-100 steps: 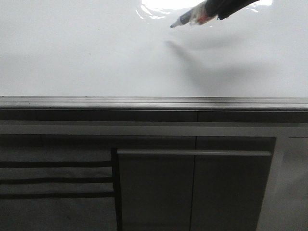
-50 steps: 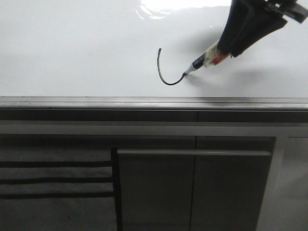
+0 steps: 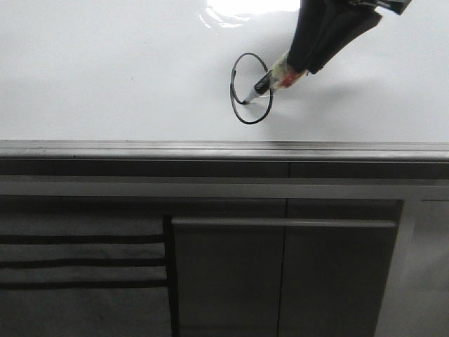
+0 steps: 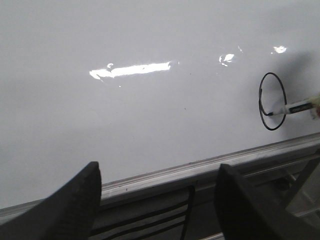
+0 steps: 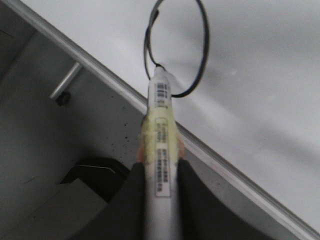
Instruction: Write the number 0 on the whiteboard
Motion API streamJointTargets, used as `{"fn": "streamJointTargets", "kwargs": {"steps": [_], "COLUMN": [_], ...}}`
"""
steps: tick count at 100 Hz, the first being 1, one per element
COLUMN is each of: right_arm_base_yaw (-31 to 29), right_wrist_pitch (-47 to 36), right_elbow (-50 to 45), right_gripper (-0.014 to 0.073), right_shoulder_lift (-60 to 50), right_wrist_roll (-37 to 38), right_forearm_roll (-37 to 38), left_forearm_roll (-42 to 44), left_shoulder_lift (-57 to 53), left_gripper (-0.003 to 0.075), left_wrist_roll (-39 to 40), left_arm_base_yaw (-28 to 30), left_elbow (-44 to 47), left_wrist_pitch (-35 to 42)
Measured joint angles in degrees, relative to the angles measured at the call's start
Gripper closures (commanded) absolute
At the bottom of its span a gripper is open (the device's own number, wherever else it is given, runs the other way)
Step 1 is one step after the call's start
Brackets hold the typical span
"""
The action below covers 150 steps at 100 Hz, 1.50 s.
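Observation:
A thin black oval, the number 0, stands on the glossy whiteboard just above its grey rail. It also shows in the left wrist view and the right wrist view. My right gripper is shut on a white marker wrapped in yellow tape; the marker tip rests inside the oval's left edge. My left gripper is open and empty, hanging before the board's lower rail, well left of the 0.
A grey metal rail runs along the board's lower edge. Dark grey cabinet panels with a long handle lie below it. Light glare sits at the board's top.
The right gripper moved the marker from the lower right up and around, closing the curved stroke into a full oval. The tip now sits inside the oval's left edge.

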State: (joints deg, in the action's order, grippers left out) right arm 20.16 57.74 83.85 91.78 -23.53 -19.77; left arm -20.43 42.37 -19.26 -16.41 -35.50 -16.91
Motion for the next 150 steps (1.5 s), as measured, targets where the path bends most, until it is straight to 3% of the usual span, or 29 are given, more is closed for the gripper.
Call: {"fn": "streamJointTargets", "kwargs": {"steps": [28,57,75,93,114,121,150], "right_arm_base_yaw": [2.4,3.1,5.8,9.8,11.9,11.9,11.9], "right_wrist_pitch": [1.9,5.1,5.8,4.3,1.5,1.4,2.3], "right_elbow": [-2.2,-14.6,-16.0,-16.0,-16.0,-16.0,-16.0], "right_gripper": [0.062,0.062,0.062,0.062,0.062,0.062,0.0615], "right_shoulder_lift": [-16.9,-22.9,-22.9,-22.9,-22.9,-22.9,-22.9], "right_wrist_roll": [-10.0,-20.2,-23.9,-34.2,-43.3,-44.2,-44.7], "right_forearm_roll": [-4.7,-5.6,-5.8,-6.0,-6.1,-6.1,-6.1], "left_forearm_roll": [1.1,1.4,1.4,1.2,0.8,0.8,0.8], "left_shoulder_lift": [2.0,14.7,24.0,32.8,38.3,38.8,38.9], "left_gripper": [0.0283,0.0283,0.0282,0.0279,0.0282,0.0311,0.0573], "left_wrist_roll": [-6.5,-19.6,-24.2,-26.7,-28.9,-29.0,-29.4], "left_arm_base_yaw": [-3.1,-20.1,-28.3,-30.0,-30.3,-30.3,-30.3], "left_elbow": [-4.0,-15.3,-21.8,-29.8,-34.7,-34.9,-35.1], "left_wrist_pitch": [-4.9,-17.4,-23.1,-29.6,-30.3,-30.2,-30.2]}}
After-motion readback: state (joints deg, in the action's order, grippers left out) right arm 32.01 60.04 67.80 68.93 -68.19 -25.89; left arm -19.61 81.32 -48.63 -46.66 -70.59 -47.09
